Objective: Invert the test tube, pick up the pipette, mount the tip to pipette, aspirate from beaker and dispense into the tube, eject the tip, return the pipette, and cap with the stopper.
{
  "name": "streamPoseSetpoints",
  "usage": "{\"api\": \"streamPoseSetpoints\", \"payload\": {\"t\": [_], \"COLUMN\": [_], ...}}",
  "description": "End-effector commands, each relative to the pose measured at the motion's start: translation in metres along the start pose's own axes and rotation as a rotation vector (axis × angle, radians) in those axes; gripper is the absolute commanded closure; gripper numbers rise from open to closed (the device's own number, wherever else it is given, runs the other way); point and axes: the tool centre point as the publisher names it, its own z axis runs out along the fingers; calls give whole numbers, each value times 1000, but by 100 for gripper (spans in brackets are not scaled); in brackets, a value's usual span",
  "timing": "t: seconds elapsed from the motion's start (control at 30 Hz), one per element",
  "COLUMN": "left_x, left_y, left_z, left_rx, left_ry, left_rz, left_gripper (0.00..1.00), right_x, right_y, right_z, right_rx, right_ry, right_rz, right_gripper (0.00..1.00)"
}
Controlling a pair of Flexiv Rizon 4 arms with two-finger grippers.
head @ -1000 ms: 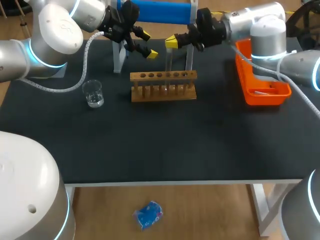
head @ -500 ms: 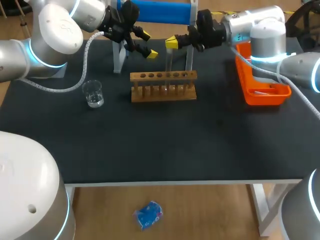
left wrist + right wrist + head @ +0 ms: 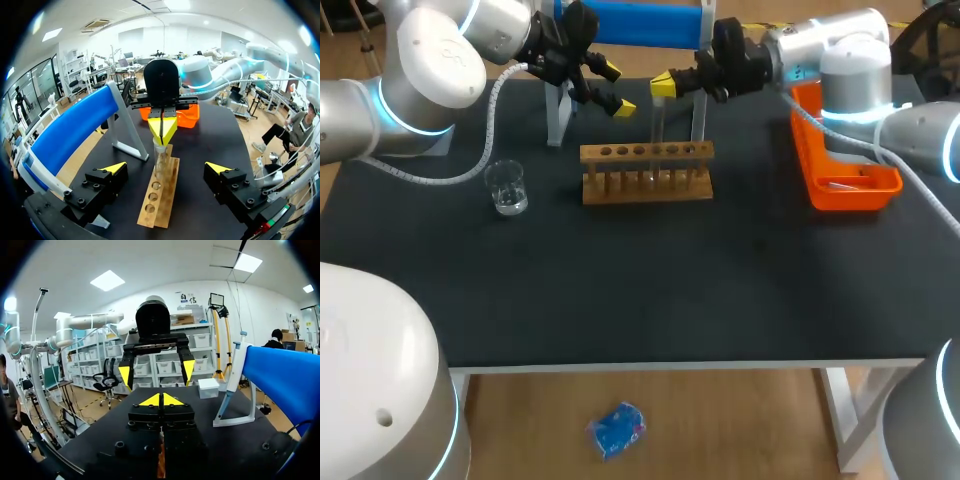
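Right claw (image 3: 663, 86) is pinching the tube (image 3: 658, 122) by its top, holding it upright in the rack (image 3: 646, 152), left claw (image 3: 617, 90) hanging wide open nearby; lift it well clear before flipping, slow wrist roll.

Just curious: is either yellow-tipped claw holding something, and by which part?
The right gripper holds the test tube by its top end, upright at the wooden rack. The left gripper is open and empty.

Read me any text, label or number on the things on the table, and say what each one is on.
None can be read. The beaker, wooden rack, test tube and orange tray show no legible print; any marks on the beaker are too small to make out.
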Motion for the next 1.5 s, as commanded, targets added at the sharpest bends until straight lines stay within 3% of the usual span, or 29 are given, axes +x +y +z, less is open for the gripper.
{"api": "streamPoseSetpoints", "payload": {"t": [0.03, 0.53, 0.9, 0.93, 0.97, 1.0, 1.4, 1.5], "left_x": [-1, -1, -1, -1, -1, -1, -1, -1], "left_y": [-1, -1, -1, -1, -1, -1, -1, -1], "left_z": [0, 0, 0, 0, 0, 0, 0, 0], "left_rx": [-4, -4, -4, -4, -4, -4, -4, -4], "left_ry": [3, 3, 3, 3, 3, 3, 3, 3], "left_rz": [-1, -1, -1, -1, -1, -1, -1, -1], "left_gripper": [0, 0, 0, 0, 0, 0, 0, 0], "right_x": [-3, 5, 25, 28, 30, 32, 41, 41], "right_y": [-6, 19, 28, 28, 28, 27, 3, 0], "right_z": [-1, -5, -32, -35, -39, -42, -71, -72], "right_rx": [-3, 5, 131, 145, 172, 199, 427, 440], "right_ry": [11, 11, -70, -66, -71, -80, -116, -123], "right_rz": [-11, -67, -104, -100, -99, -103, -98, -68], "right_gripper": [100, 100, 100, 71, 23, 0, 0, 0]}}
